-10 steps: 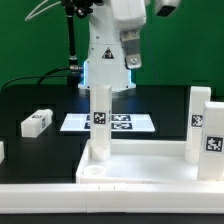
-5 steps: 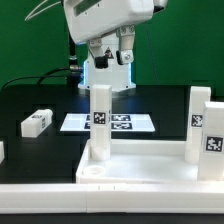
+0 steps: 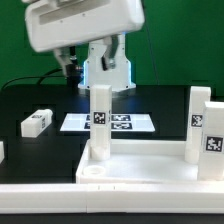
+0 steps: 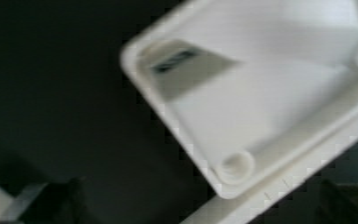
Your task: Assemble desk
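Observation:
The white desk tabletop (image 3: pixel 140 165) lies rim-up at the front. One white tagged leg (image 3: pixel 100 118) stands upright in its corner on the exterior view's left. Two more tagged legs (image 3: pixel 206 125) stand at its right end. A loose leg (image 3: pixel 37 122) lies on the black table at the left. My gripper (image 3: pixel 68 62) hangs high at the upper left, away from all parts, blurred by motion. In the wrist view the tabletop (image 4: pixel 247 95) shows from above with an empty round socket (image 4: pixel 242 165). The gripper (image 4: pixel 197 208) looks open, with nothing between its dark fingers.
The marker board (image 3: pixel 125 123) lies flat behind the tabletop. The arm's base (image 3: pixel 105 72) stands at the back, before a green wall. A small white part (image 3: pixel 1 150) shows at the left edge.
The arm has swung from above the upright leg to the exterior view's left and nearer the camera. No part has moved.

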Tool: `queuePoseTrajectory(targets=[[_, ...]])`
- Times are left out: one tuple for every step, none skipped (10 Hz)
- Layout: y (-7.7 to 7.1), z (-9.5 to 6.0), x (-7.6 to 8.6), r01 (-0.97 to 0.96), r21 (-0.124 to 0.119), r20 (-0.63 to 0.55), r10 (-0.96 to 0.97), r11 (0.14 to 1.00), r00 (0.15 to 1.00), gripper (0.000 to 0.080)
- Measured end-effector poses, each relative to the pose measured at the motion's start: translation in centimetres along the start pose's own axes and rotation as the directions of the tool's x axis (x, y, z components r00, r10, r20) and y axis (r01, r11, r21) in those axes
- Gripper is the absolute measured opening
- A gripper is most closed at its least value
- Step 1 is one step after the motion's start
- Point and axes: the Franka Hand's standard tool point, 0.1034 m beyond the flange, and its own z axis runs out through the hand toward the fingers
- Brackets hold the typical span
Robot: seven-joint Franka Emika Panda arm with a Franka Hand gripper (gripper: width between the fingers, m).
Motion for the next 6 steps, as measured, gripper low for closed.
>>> queuePoseTrajectory(targets=[[2.2,0.1,0.0,0.092,-0.008,0.006,-0.092,0.996,0.996,0.0649],[4.4,0.0,0.2,0.222,-0.013,0.011,-0.222,0.975,0.975,0.0649],[6.4,0.2,0.6,0.306,-0.020,0.020,-0.305,0.952,0.952,0.0649],[7.6,0.5,0.9,0.317,-0.026,0.032,-0.316,0.948,0.948,0.0649],[7.2,0.6,0.9,0.323,-0.024,0.033,-0.322,0.946,0.946,0.0649],[7.1,0.7,0.6,0.323,-0.017,0.051,-0.322,0.946,0.945,0.0649]])
